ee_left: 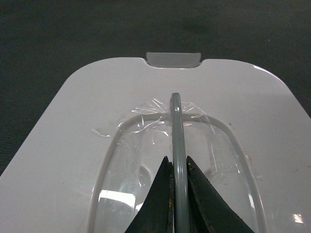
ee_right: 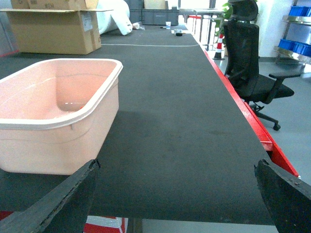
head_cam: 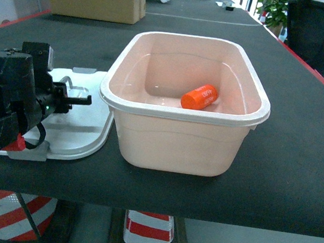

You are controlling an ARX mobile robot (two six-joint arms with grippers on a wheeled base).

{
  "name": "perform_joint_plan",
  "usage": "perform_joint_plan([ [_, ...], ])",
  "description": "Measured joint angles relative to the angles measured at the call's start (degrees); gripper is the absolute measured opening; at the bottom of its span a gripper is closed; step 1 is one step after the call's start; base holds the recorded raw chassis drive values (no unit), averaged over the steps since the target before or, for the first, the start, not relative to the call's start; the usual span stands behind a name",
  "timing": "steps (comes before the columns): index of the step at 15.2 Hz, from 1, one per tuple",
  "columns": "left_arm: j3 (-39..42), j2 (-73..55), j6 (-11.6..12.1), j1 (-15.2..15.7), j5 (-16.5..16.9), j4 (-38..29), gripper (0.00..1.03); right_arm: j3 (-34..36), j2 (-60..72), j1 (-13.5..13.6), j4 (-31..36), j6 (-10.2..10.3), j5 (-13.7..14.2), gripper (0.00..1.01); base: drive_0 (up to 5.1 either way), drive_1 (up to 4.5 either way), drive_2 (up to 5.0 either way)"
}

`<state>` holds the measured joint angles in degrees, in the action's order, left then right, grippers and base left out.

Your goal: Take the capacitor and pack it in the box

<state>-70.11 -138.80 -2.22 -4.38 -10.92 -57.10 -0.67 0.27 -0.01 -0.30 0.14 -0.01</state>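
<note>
While lying flat in the box [head_cam: 149, 137], the capacitor [head_cam: 199, 97] points diagonally

You are looking into a workshop or lab hall, not a home. A long black bench [ee_right: 184, 121] edged in red [ee_right: 243, 111] runs far back toward a brown cardboard box [ee_right: 53, 29] and grey crates. Beside it stands a black office chair [ee_right: 252, 73], with blue storage bins [ee_right: 299, 9] on shelving and a potted plant [head_cam: 274, 9] behind. Under the bench edge sit red-and-white striped barriers [head_cam: 12, 213].
</note>
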Motion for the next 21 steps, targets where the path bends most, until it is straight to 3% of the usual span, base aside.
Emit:
perform_joint_plan([
  [4,4.4,5.4,-0.6,-0.5,-2.0,2.5,0.02,0.0,0.0,0.0,0.0,0.0,0.0,0.98,0.0,0.00,0.0],
  [9,5.2,31.1,-1.9,-3.9,-6.4,15.0,0.02,0.0,0.0,0.0,0.0,0.0,0.0,0.98,0.0,0.00,0.0],
  [11,2.1,35.7,-2.4,-7.3,-8.9,20.6,0.02,0.0,0.0,0.0,0.0,0.0,0.0,0.98,0.0,0.00,0.0],
  [12,0.4,36.3,-3.8,-9.7,-10.5,24.0,0.02,0.0,0.0,0.0,0.0,0.0,0.0,0.98,0.0,0.00,0.0],
  [14,-1.9,34.4,-5.4,-16.4,-13.9,25.4,0.02,0.0,0.0,0.0,0.0,0.0,0.0,0.98,0.0,0.00,0.0],
  [17,-11.8,24.5,-6.5,-25.0,-17.1,29.1,0.02,0.0,0.0,0.0,0.0,0.0,0.0,0.98,0.0,0.00,0.0],
  [19,-18.1,18.0,-7.8,-27.6,-18.5,32.7,0.02,0.0,0.0,0.0,0.0,0.0,0.0,0.98,0.0,0.00,0.0],
  [21,-21.2,15.3,-8.5,-28.2,-20.0,35.8,0.02,0.0,0.0,0.0,0.0,0.0,0.0,0.98,0.0,0.00,0.0],
])
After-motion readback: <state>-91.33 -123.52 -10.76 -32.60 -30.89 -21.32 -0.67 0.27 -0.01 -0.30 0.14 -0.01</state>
